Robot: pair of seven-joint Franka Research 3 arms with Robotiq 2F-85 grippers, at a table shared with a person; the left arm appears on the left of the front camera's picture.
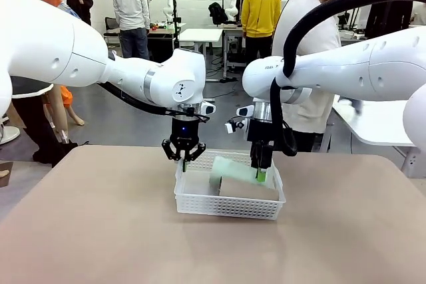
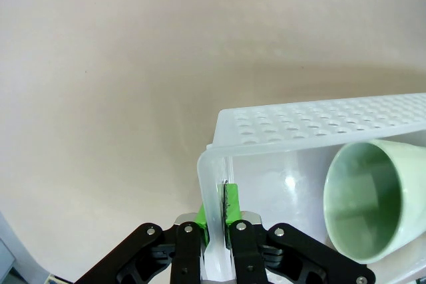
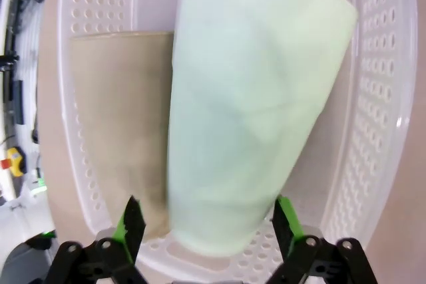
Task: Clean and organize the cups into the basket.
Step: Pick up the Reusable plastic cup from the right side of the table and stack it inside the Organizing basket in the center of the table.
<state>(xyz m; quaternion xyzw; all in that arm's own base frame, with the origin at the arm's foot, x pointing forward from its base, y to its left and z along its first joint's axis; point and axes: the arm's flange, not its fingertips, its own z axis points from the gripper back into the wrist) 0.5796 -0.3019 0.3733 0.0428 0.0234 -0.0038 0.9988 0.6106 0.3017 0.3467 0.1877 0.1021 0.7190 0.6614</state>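
Left wrist view: left claw tight on basket rim

Basket glossy perforated plastic; mint cup matte.

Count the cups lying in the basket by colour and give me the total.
Mint green cup: 1
Tan-brown cup: 1
Total: 2 cups, both lying on their sides in the white basket

2 cups block basket R side; L end, table free.
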